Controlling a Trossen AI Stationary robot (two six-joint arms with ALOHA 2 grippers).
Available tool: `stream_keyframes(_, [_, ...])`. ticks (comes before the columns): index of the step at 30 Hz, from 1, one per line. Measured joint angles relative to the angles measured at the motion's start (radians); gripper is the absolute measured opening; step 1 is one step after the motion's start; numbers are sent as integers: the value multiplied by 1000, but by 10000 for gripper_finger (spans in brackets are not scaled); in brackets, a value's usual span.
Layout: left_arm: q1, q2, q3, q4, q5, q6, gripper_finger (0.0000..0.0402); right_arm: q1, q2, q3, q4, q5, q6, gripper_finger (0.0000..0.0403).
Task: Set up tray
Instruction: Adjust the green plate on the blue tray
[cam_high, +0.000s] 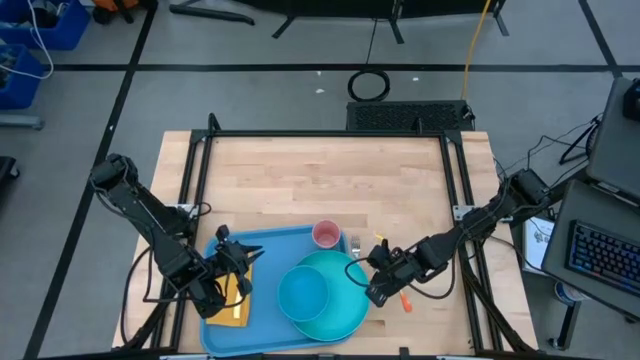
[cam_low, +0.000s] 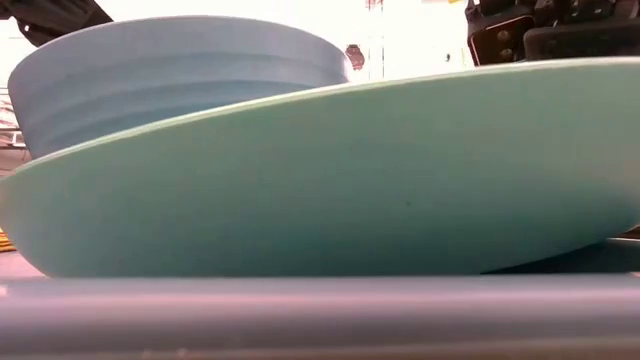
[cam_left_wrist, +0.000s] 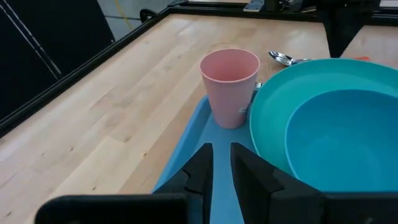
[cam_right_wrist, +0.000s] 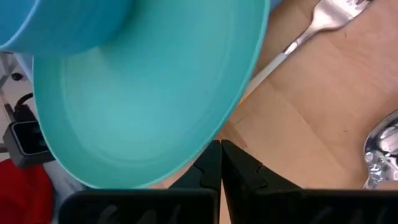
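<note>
The light-blue tray lies at the table's near edge. A teal plate carrying a blue bowl sits partly on the tray and overhangs its right rim; in the low view the plate tilts, with its right side higher. A pink cup stands upright at the tray's far right corner. My right gripper, shut, is at the plate's right rim. My left gripper hovers over the tray's left half, slightly open and empty. My right gripper meets the plate's right rim with its shut fingertips, coming steeply down from the table's right side. The rim is not between the fingers; it lies against their tips. The plate's left part rests in the tray.
A fork and a spoon lie on the wood just right of the cup and behind the plate. An orange piece lies right of the plate. A yellow item lies on the tray's left part. Bare wood fills the table's far half.
</note>
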Motion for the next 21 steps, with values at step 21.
stream_keyframes(21, [0, 0, 0, 0, 1, -2, 63, -64, 127, 0, 252, -73, -140, 0])
